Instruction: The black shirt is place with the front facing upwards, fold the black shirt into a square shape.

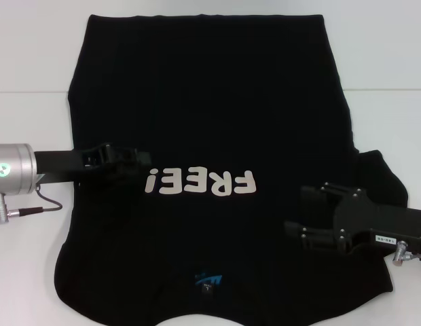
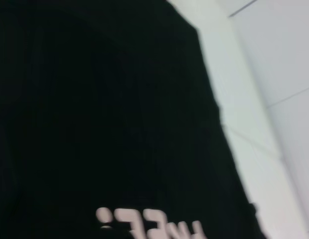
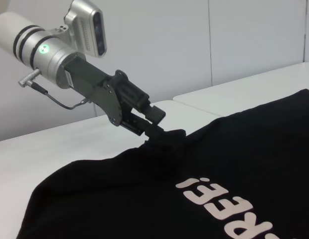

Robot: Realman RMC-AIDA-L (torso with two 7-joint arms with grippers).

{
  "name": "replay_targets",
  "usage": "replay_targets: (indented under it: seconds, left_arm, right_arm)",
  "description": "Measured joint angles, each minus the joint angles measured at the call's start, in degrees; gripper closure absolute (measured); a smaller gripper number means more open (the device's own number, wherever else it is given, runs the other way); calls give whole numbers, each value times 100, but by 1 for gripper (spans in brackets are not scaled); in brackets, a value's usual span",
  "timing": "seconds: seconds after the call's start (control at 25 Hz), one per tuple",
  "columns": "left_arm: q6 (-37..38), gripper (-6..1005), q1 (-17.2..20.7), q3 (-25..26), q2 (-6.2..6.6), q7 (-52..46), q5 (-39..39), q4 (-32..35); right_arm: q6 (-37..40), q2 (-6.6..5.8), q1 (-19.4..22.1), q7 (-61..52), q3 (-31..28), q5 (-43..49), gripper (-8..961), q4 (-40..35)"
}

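Observation:
The black shirt (image 1: 210,102) lies spread front-up on the white table (image 1: 34,122), with its collar toward me and its white "FREE!" letters (image 1: 200,182) upside down. A small blue logo (image 1: 209,278) sits near the collar. My left gripper (image 1: 144,163) reaches in over the shirt's left side, just beside the letters. In the right wrist view the left gripper (image 3: 157,127) is opening at a raised bunch of the shirt (image 3: 244,149). My right gripper (image 1: 302,209) hovers open over the shirt's right side near the sleeve (image 1: 383,176). The left wrist view shows the shirt (image 2: 94,124) and the white table beside it.
White table (image 3: 70,139) surrounds the shirt on the left, right and far side. A seam between table panels (image 1: 387,90) runs across behind the shirt. A cable (image 1: 41,207) loops under the left wrist.

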State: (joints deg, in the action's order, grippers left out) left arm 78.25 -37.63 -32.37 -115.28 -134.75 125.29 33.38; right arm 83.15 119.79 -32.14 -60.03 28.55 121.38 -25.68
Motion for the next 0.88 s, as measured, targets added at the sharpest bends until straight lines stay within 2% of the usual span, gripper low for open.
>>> replay_targets:
  seconds: [0.12, 0.32, 0.56, 0.64, 0.88]
  left_arm:
    - [-30, 752, 162, 113, 106, 22, -183, -92]
    - [-248, 513, 446, 622, 289, -141, -204, -97]
    - [-717, 272, 572, 607, 312, -310, -95, -176]
    - [-849, 69, 549, 557, 306, -311, -61, -264]
    - [-1328, 65, 490, 454, 256, -303, -51, -399]
  right_arm:
    - [-4, -1, 10, 0, -10, 0, 102, 1]
    - [-9, -1, 15, 0, -23, 0, 102, 18]
    - [-18, 0, 24, 0, -26, 0, 102, 48]
    - [-18, 0, 25, 0, -26, 0, 102, 48]
    - [-18, 0, 19, 0, -26, 0, 102, 47]
